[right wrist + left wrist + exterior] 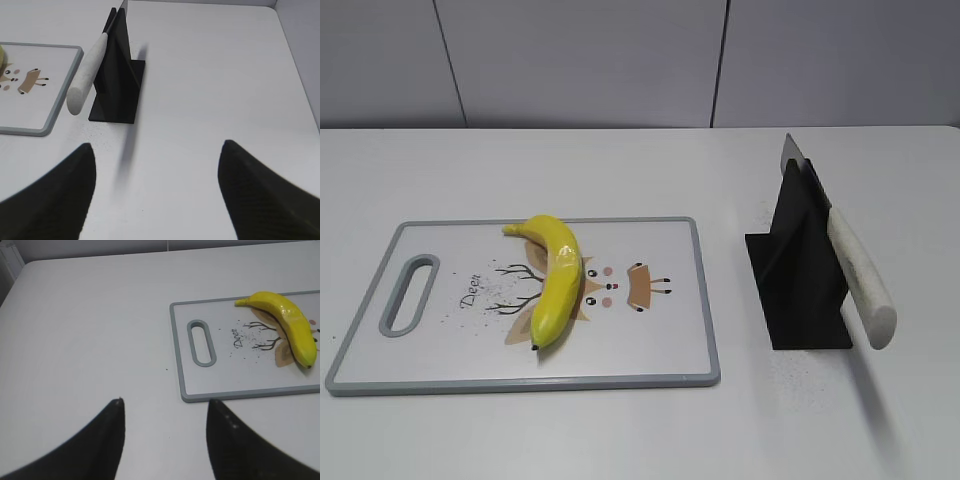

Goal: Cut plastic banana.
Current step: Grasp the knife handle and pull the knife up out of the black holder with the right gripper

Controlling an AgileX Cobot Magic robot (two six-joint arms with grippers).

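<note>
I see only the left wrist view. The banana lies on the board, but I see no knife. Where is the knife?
Observer: The knife rests in a black stand on the table, to the right of the cutting board.
Operator: Is the right gripper holding it?
Observer: No. The right gripper is open, short of the stand, holding nothing.
Operator: Which way does the handle point?
Observer: In the exterior view the pale handle points toward the camera, blade at the far end.
</note>
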